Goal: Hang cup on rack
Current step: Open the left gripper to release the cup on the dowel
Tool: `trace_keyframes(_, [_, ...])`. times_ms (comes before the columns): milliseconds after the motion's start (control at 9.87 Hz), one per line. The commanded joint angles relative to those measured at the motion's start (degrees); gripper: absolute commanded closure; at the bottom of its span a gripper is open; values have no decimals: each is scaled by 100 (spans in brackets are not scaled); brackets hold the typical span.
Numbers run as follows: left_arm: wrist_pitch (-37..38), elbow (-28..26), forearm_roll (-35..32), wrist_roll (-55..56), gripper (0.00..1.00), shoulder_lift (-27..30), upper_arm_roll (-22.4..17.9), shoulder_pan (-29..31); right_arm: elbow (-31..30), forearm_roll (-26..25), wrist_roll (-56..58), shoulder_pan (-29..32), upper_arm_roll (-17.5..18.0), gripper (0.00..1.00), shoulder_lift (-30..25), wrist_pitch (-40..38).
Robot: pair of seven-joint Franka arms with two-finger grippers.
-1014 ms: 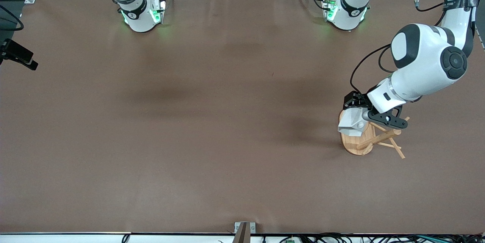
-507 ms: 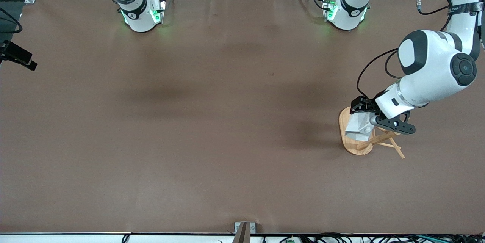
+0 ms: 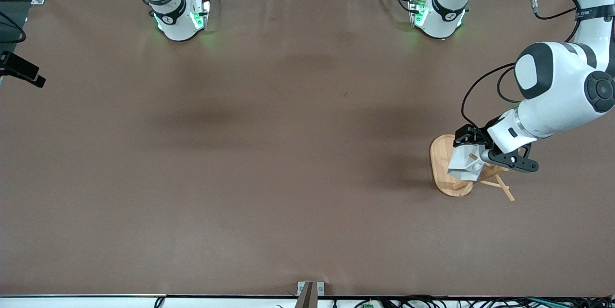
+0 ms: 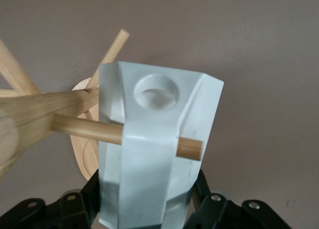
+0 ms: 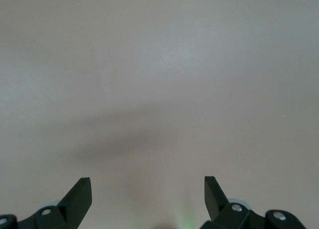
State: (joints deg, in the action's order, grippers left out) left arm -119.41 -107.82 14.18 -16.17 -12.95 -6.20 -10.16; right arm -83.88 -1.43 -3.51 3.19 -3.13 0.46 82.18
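Gripping the cup [image 4: 149,154] over the rack [image 3: 444,161], the left claw [image 3: 473,147] has a peg [image 4: 89,130] through its handle; the right claw [image 5: 148,191] waits, spread wide

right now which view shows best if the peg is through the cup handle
The left wrist view: a peg of the rack passes through the handle of the cup, held by the left gripper. The front view shows the cup small over the rack; the right wrist view shows only table.

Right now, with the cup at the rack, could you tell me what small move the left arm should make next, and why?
Probably open the jaws of the left gripper. A peg of the rack already passes through the handle of the cup, its tip showing past it, so the cup looks hung.
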Motion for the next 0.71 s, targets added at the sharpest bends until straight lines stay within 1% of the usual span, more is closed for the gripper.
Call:
trace_keyframes(0, [-73,33,112,-193,74,-260,-30,41,-40,-24,-53,-55,4,0,-55,-53])
trace_keyframes(101, [-91,33,103,-193,69,-261,-30,49,-40,-24,-44,-55,5,0,-55,-53])
trace_keyframes(203, [-108,33,103,-193,53,-261,-22,58,-40,-24,-9,-46,14,0,-55,-53])
trace_keyframes(304, [-117,33,112,-193,11,-261,-22,102,-32,-24,0,-64,14,0,-55,-18])
trace_keyframes(405, [-117,41,120,-193,0,-252,-22,102,-40,-15,0,-81,14,0,-55,17])
trace_keyframes(608, [-109,120,112,-106,0,-217,-22,93,-40,29,0,-90,5,0,-55,193])
